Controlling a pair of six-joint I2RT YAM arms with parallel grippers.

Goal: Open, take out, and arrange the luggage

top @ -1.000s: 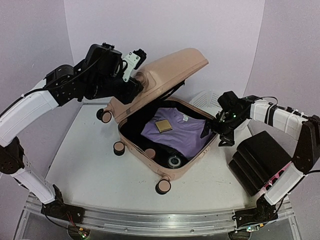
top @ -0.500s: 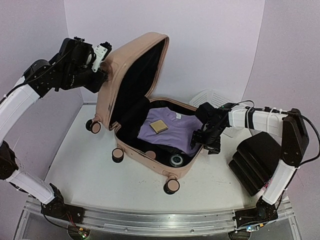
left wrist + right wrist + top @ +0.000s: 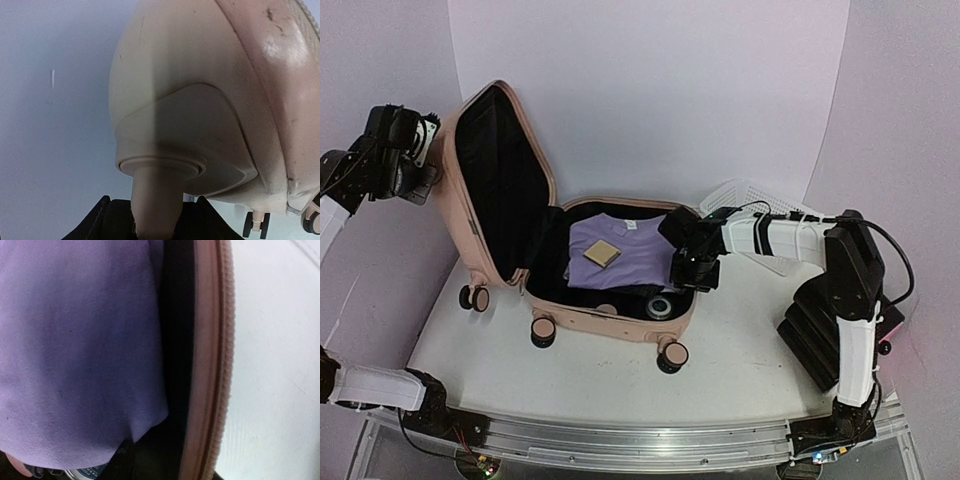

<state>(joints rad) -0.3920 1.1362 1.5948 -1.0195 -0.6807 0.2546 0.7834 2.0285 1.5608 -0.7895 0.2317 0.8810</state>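
Large pale pink hard-shell suitcase [image 3: 610,322]: lies open at centre of white counter [image 3: 570,375], lower shell flat, lid standing near upright on the left, black lining exposed.

Left fingers [image 3: 107,222]: clamp a pale pink stem on the lid's outer face, high at far left.

Right fingers [image 3: 690,272]: sit at the lower shell's right rim, at the edge of a folded purple garment [image 3: 635,250]; cannot tell whether wide or narrow, nor whether anything is gripped.

Inside lower shell: purple garment, tan square flat piece [image 3: 602,254] resting on it, round black item with silver ring [image 3: 661,305] near front wall.

Behind right arm: white mesh plastic basket [image 3: 750,195]. At counter's right: stack of black cases [image 3: 820,335].
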